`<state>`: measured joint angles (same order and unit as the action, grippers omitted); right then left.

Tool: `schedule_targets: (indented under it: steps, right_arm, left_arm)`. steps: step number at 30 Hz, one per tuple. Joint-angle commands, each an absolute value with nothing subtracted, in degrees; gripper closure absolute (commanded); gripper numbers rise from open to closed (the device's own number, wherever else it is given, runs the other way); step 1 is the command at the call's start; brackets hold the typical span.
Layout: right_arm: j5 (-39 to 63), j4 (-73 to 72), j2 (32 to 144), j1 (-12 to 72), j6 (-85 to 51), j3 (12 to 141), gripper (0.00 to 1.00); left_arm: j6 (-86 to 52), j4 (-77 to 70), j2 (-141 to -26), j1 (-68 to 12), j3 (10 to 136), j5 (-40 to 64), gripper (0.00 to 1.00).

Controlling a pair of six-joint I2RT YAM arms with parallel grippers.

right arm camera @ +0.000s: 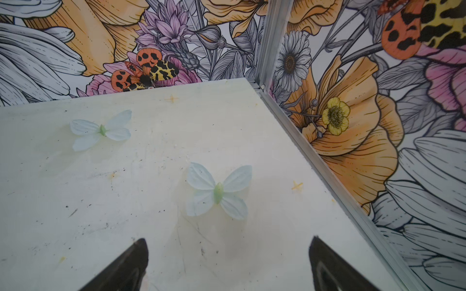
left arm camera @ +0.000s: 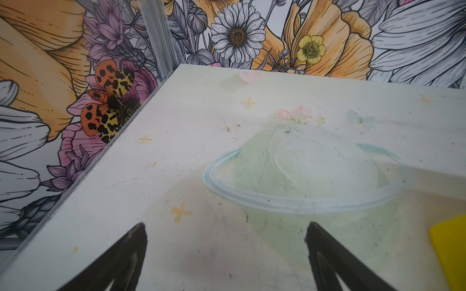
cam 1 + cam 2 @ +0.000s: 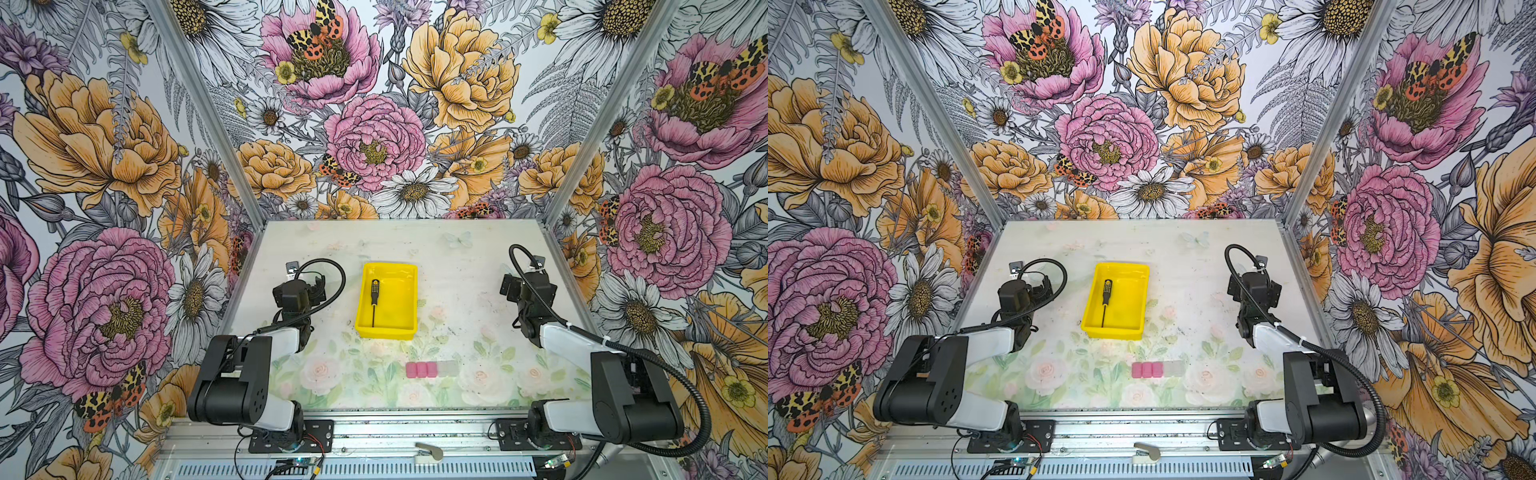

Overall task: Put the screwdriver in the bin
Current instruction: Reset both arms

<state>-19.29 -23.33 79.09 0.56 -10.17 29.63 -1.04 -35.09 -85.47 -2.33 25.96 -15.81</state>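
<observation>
Now screwdriver, black yellow-dotted handle, flat inside yellow bin; left pincer, right pincer spread apart, empty

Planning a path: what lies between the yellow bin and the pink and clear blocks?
Nothing: only bare flower-printed tabletop separates the yellow plastic bin from the pink and clear blocks, in both top views.

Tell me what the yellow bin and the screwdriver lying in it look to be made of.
The bin looks like moulded plastic, glossy: even bright yellow, light reflections on its floor, a rolled rim. The screwdriver has a black handle dotted yellow, likely plastic or rubber, fairly matte; its thin dark shaft is probably metal, too small to confirm.
</observation>
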Motion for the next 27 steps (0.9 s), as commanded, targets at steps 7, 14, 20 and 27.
schedule_targets:
  steps: [7, 14, 20, 27]
  right_arm:
    - [-8.6, -42.1, 86.0, -1.6, -6.7, 25.7, 0.01]
    - [-9.6, -48.7, 88.1, -0.8, -5.7, 22.9, 0.01]
    - [-9.6, -49.6, 87.9, -0.7, -5.6, 22.4, 0.01]
    - [-9.6, -49.6, 87.8, -0.7, -5.6, 22.2, 0.01]
  left_arm:
    - [0.6, -52.3, -88.6, 0.6, 22.1, -4.1, 0.01]
    - [0.9, -52.5, -88.5, -0.1, 22.0, -5.8, 0.01]
    - [1.1, -52.7, -88.6, -0.2, 22.0, -5.9, 0.01]
    - [1.1, -52.8, -88.6, -0.2, 21.9, -5.9, 0.01]
